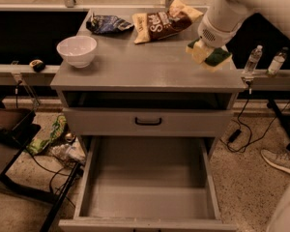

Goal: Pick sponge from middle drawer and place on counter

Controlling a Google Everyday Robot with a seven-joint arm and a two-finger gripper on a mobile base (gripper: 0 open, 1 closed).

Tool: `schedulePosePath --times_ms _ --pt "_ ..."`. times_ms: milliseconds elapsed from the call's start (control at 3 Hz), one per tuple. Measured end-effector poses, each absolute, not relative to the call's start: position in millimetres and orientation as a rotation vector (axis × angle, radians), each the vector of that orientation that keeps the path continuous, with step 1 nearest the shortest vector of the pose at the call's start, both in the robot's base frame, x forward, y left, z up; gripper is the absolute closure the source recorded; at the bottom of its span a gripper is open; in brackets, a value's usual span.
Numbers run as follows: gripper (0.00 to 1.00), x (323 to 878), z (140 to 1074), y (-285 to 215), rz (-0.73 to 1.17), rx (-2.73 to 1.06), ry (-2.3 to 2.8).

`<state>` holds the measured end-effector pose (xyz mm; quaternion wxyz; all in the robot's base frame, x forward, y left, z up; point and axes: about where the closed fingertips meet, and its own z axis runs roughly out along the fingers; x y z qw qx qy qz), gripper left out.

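Observation:
My gripper (pixel 204 50) hangs from the white arm over the right side of the counter (pixel 150 64), near its right edge. It is shut on the sponge (pixel 217 57), whose dark green face and yellow layer show just under the pale yellow pads (pixel 197 50). The sponge is held slightly above the counter top. The middle drawer (pixel 150 192) is pulled out wide open below, and its bare grey floor holds nothing.
A white bowl (pixel 77 50) stands at the counter's left. A dark blue bag (pixel 108 24) and a brown snack bag (pixel 166 21) lie at the back. A closed drawer front with a black handle (pixel 148 122) sits above the open drawer. Two bottles (pixel 252 62) stand on the right ledge.

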<state>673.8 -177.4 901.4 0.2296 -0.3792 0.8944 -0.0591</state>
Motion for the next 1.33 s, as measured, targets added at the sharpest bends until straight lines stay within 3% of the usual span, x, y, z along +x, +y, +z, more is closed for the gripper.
schedulePosePath --times_ms 333,1333 --pt "0.85 683.2 896.8 -172.1 -0.143 -1.041 2.432" --pt "0.15 682.5 896.8 -172.3 -0.144 -1.042 2.434"
